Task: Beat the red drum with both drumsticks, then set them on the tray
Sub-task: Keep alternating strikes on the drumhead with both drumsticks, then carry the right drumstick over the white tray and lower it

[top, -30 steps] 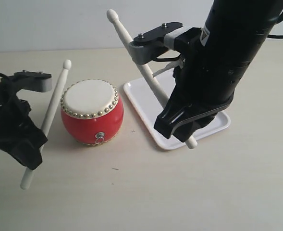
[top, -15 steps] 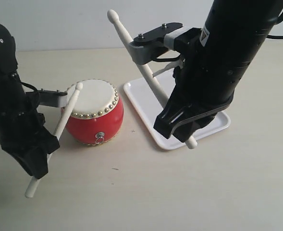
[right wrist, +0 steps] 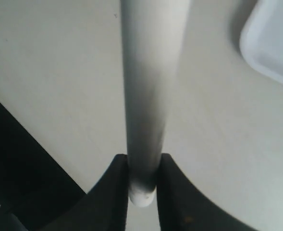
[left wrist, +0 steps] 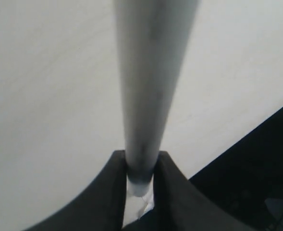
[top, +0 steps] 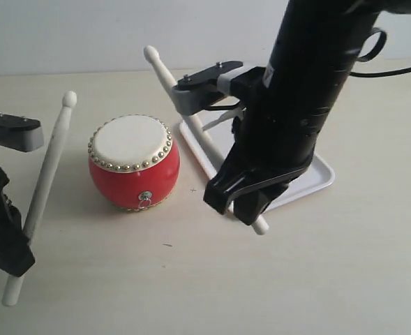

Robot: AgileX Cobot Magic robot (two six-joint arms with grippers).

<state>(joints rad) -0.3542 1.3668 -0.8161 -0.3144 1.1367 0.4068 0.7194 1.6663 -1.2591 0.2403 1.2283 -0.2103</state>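
The red drum (top: 134,162) stands upright on the table, its cream skin ringed with gold studs. My left gripper (top: 22,234) is shut on one drumstick (top: 49,160), which slants up left of the drum with its bead tip clear of the skin. In the left wrist view that drumstick (left wrist: 151,86) sits clamped in the gripper (left wrist: 141,168). My right gripper (top: 243,202) is shut on the other drumstick (top: 165,78), whose tip is raised behind and right of the drum. The right wrist view shows this drumstick (right wrist: 153,72) in the gripper (right wrist: 143,173). The white tray (top: 318,176) lies mostly hidden under the right arm.
The bulky black right arm (top: 303,91) leans over the tray and towards the drum. A corner of the tray (right wrist: 271,43) shows in the right wrist view. Pale tabletop (top: 191,279) stretches in front of the drum, with a plain wall behind.
The left stick came down onto the drum skin half a second ago and has since lifted back off to the left. The right arm has moved down a little with its stick.
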